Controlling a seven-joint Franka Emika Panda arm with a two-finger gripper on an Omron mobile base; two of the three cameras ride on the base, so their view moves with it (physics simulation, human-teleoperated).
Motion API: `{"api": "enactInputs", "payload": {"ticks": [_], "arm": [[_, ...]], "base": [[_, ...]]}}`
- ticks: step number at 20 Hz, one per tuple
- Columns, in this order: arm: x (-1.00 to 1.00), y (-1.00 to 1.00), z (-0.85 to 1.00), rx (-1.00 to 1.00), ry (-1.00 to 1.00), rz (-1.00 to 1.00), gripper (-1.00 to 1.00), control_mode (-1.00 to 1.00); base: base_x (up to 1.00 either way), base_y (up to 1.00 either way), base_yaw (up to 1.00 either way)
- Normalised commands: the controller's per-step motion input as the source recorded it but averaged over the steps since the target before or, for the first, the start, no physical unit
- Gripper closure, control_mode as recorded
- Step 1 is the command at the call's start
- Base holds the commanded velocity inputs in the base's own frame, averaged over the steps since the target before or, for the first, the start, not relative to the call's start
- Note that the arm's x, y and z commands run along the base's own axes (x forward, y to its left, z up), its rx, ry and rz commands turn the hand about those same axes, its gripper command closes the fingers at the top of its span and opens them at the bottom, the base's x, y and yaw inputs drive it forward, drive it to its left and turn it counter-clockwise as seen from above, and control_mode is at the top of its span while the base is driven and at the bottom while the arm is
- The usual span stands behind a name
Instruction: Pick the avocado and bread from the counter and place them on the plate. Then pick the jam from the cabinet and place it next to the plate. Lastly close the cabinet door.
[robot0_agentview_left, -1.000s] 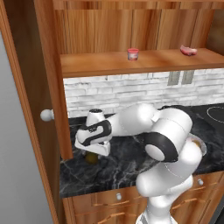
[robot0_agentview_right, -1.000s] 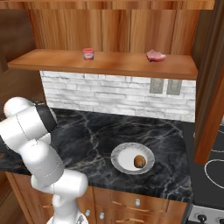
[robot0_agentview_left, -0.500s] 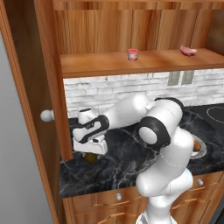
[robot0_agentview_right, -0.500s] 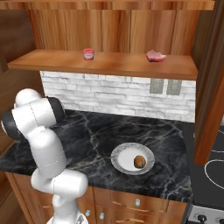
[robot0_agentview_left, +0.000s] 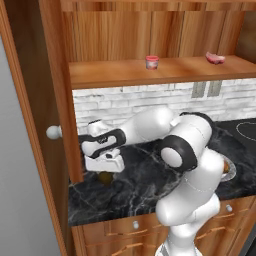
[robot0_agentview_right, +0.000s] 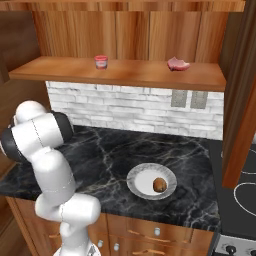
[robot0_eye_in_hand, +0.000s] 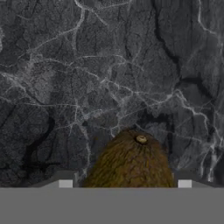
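Note:
The dark olive-brown avocado (robot0_agentview_left: 105, 177) is held just above the left end of the black marble counter (robot0_agentview_left: 142, 186), close to the open cabinet door (robot0_agentview_left: 30, 100). My gripper (robot0_agentview_left: 105, 171) points down over it. In the hand view the avocado (robot0_eye_in_hand: 131, 162) sits between the two fingertips of the gripper (robot0_eye_in_hand: 124, 184), with the jaws closed on its sides. The orange-brown bread (robot0_agentview_right: 159, 184) rests on the white-grey plate (robot0_agentview_right: 137, 175). On the cabinet shelf stands the red jam (robot0_agentview_left: 152, 62), with the jam (robot0_agentview_right: 101, 61) near the shelf's left in the right base view.
A flat pink lump (robot0_agentview_right: 178, 64) lies further right on the shelf. The door's white knob (robot0_agentview_left: 53, 132) juts out just left of my hand. Another wooden door (robot0_agentview_right: 242, 100) hangs at the right, above a stovetop (robot0_agentview_right: 245, 192).
The arm has stretched further left and the hand has risen slightly with the avocado. The fingers have drawn in from wide open toward its sides.

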Motion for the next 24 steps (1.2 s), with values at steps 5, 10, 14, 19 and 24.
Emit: {"api": "enactInputs", "payload": {"ticks": [5, 10, 14, 19, 24], "arm": [[-0.36, -0.61, 0.48, -0.02, -0.14, 0.00, 1.00, -1.00], [-0.32, -0.73, 0.44, 0.00, -0.17, 0.10, 1.00, -1.00], [-0.50, -0.63, 0.31, 0.00, -0.21, 0.28, 1.00, -1.00], [-0.56, -0.55, 0.29, -0.07, -0.20, 0.36, 1.00, -1.00], [-0.50, -0.68, 0.21, -0.08, -0.17, 0.38, 1.00, -1.00]], "base": [[0.00, 0.00, 0.00], [0.00, 0.00, 0.00], [0.00, 0.00, 0.00], [0.00, 0.00, 0.00], [0.00, 0.00, 0.00]]}}
